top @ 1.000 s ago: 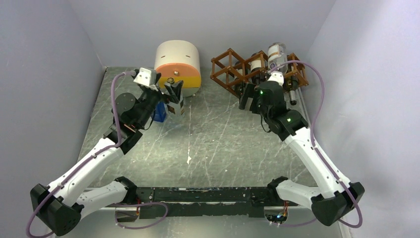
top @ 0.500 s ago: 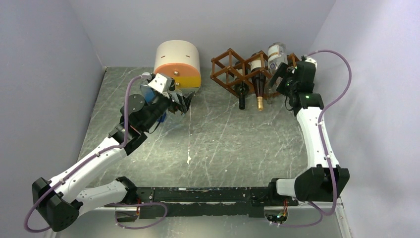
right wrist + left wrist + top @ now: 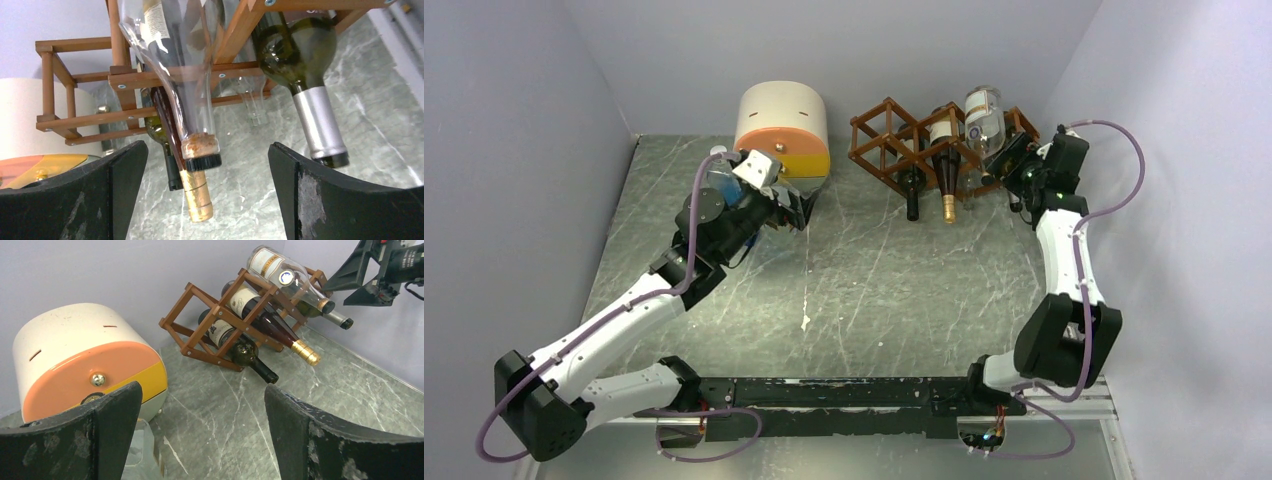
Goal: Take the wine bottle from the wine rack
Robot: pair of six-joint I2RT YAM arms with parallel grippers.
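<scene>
The reddish-brown lattice wine rack point(image 3: 892, 150) stands at the back right and holds several bottles, necks pointing forward. A clear bottle point(image 3: 984, 112) lies on top; its corked, black-ringed neck point(image 3: 200, 145) hangs just ahead of my open right gripper point(image 3: 207, 192), apart from both fingers. A gold-capped dark bottle point(image 3: 196, 197) lies lower behind it, and a green bottle with a silver capsule point(image 3: 320, 125) is off to the right. In the top view my right gripper point(image 3: 1014, 160) sits at the rack's right end. My left gripper point(image 3: 798, 206) is open and empty, far left of the rack point(image 3: 200, 320).
A cream-and-orange rounded drawer box point(image 3: 782, 125) stands at the back, touching distance from the left gripper. A clear container point(image 3: 140, 450) sits on the marble table point(image 3: 874, 290) under the left fingers. Grey walls close in on both sides and behind.
My right arm swung from in front of the rack round to its right end, facing the bottle necks. The left gripper shifted right, slightly away from the drawer box.
</scene>
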